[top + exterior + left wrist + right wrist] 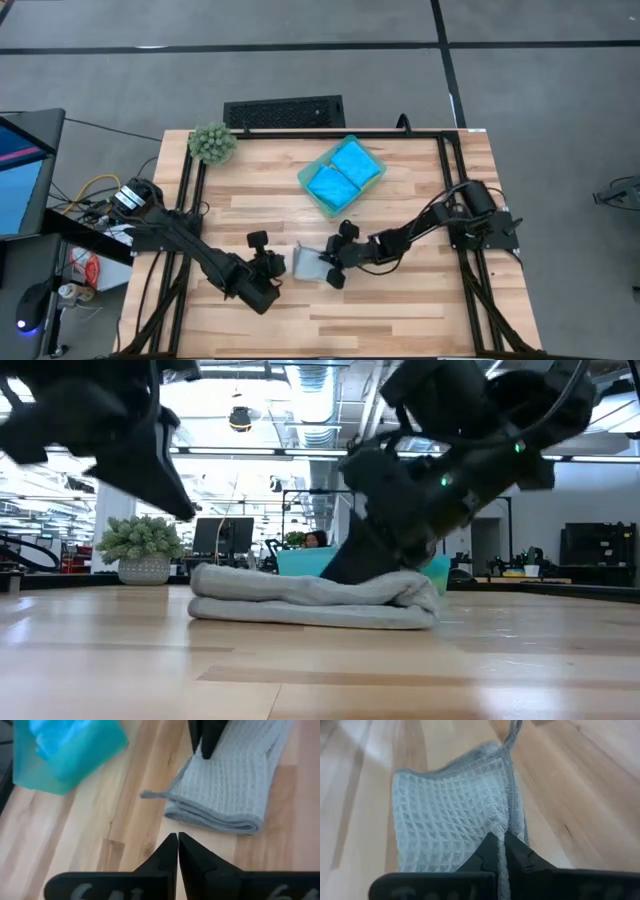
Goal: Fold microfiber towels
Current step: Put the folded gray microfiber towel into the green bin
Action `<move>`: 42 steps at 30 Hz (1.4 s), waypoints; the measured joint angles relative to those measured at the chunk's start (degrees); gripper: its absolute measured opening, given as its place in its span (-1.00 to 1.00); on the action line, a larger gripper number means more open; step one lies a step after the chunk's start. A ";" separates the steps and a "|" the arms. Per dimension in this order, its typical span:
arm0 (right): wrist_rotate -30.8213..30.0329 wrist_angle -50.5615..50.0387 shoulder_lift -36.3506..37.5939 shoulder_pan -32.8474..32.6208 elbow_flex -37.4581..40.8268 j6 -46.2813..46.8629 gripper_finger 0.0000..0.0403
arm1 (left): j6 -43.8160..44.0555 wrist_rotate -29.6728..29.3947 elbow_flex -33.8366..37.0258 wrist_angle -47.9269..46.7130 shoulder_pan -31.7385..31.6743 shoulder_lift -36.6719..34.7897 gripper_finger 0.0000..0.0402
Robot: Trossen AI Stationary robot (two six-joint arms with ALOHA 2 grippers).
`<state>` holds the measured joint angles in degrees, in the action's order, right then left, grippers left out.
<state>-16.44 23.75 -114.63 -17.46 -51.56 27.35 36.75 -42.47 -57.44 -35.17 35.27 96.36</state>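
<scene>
A light grey waffle-weave towel (308,262) lies folded in a small rectangle on the wooden table (400,310), near the middle; its small hanging loop (150,795) sticks out onto the wood. My right gripper (503,842) is shut on the towel's right end. My left gripper (178,845) hovers shut just left of the towel, touching nothing. Two bright blue folded towels (345,172) lie in a teal tray (310,190) farther back. My right gripper pinches the grey towel at the edge of its right end (509,822) between its two fingers, where a hemmed seam runs in between them. The fingers come from the table's right, slanting down. How many layers they hold I cannot tell. The towel lies flat on the table.
A fuzzy green plant ball (212,143) stands at the far left corner. A black frame (450,200) runs around the table's edges. Bare wood stretches in front of the towel toward the near edge (330,330).
</scene>
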 joint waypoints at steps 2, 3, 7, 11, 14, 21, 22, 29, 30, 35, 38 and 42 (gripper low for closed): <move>-0.36 -1.90 2.40 0.54 0.01 -1.49 -0.90 | 1.13 -0.67 -1.03 -1.91 0.76 -0.96 -0.98; -0.74 -2.53 3.72 0.85 -0.01 -1.99 -0.90 | 1.52 -1.35 -1.42 -2.32 1.10 -1.24 -0.98; -2.40 -4.15 7.50 2.22 -0.14 -3.69 -0.90 | 2.05 -3.66 -2.11 -2.37 2.49 -1.12 -0.98; -5.45 -6.43 10.42 3.66 -0.20 -6.45 -0.90 | 3.79 -3.81 -2.17 -3.46 3.00 -0.73 -0.98; -6.86 -8.08 11.78 5.83 -0.25 -8.34 -0.90 | 4.87 -3.83 -2.17 -4.02 3.22 -0.73 -0.98; -5.58 -8.37 13.39 12.95 -0.27 -11.40 -0.90 | 5.07 -3.20 -2.17 -4.46 3.36 -0.73 -0.98; -4.90 -8.35 13.59 14.06 -0.29 -11.78 -0.90 | 5.10 -3.15 -2.17 -4.46 3.37 -0.73 -0.98; -0.71 -8.35 17.33 19.72 -0.36 -14.18 -0.90 | 5.12 -2.74 -2.17 -4.60 3.40 -0.73 -0.98; 0.13 -8.35 18.04 20.31 -0.35 -14.18 -0.90 | 5.12 -2.78 -2.17 -4.69 3.40 -0.73 -0.98; 1.75 -8.47 21.25 20.51 -0.47 -14.94 -0.90 | 5.11 -2.99 -2.17 -4.89 3.40 -0.73 -0.98; 1.78 -8.97 24.09 21.13 -0.72 -16.62 -0.90 | 4.86 -3.04 -2.17 -5.03 3.38 -0.73 -0.98; 1.26 -10.67 28.33 24.25 -2.44 -19.68 -0.90 | 4.96 -3.35 -2.17 -5.07 3.38 -0.73 -0.98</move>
<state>-15.18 13.08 -86.29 6.79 -54.00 7.67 41.71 -45.82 -59.61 -40.24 38.65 95.64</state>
